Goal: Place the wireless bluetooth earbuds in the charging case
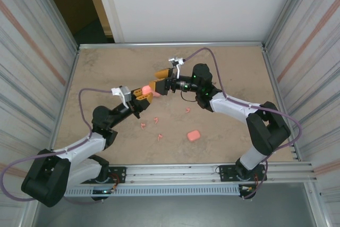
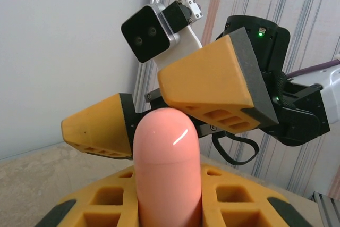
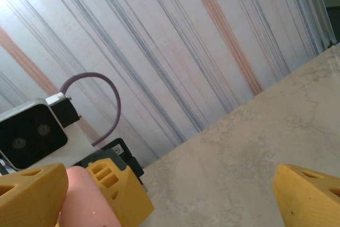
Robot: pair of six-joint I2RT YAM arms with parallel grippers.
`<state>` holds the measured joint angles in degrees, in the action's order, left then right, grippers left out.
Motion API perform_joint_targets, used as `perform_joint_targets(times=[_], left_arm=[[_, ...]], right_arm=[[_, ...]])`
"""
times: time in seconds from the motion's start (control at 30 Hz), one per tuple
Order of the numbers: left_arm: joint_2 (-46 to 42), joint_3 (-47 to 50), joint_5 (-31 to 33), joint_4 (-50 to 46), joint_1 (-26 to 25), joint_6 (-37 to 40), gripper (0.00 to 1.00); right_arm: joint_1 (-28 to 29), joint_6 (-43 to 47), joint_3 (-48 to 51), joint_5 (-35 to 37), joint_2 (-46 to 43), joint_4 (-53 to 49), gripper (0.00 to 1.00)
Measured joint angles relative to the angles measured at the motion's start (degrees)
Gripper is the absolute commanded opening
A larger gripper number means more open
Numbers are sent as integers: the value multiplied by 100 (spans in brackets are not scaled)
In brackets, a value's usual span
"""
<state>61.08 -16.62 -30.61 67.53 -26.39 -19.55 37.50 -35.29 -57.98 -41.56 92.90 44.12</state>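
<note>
The left gripper [image 1: 142, 93] is clamped on a pink charging case [image 1: 146, 89] above the table [image 1: 106, 67]. Just beside this case, the right gripper [image 1: 161, 80] has its jaws wide apart, holding nothing. The earbuds [image 1: 156, 120] lie scattered on the table below this case, and a second case [image 1: 193, 135] lies near them.

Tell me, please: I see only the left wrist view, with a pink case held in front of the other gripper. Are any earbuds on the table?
Observer: Yes. In the top view several earbuds lie loose on the table, nearer the arm bases than both grippers.
Operator: Is the held case the only one?
Observer: No. Besides the case in the left gripper, a second case lies on the table, to the right of the earbuds.
</note>
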Motion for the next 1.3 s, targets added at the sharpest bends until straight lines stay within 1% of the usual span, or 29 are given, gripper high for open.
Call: perform_joint_targets(times=[0.27, 0.67, 1.0, 1.3], left_arm=[[-17, -17, 2, -85, -26, 4, 0], [-22, -33, -83, -243, -37, 7, 0], [-63, -129, -68, -295, -37, 11, 0], [-66, -129, -68, -302, -35, 11, 0]], right_arm=[[-2, 149, -20, 15, 0, 2, 100], [20, 190, 345, 33, -144, 297, 100], [127, 363, 603, -11, -286, 267, 99], [127, 450, 616, 55, -306, 240, 100]])
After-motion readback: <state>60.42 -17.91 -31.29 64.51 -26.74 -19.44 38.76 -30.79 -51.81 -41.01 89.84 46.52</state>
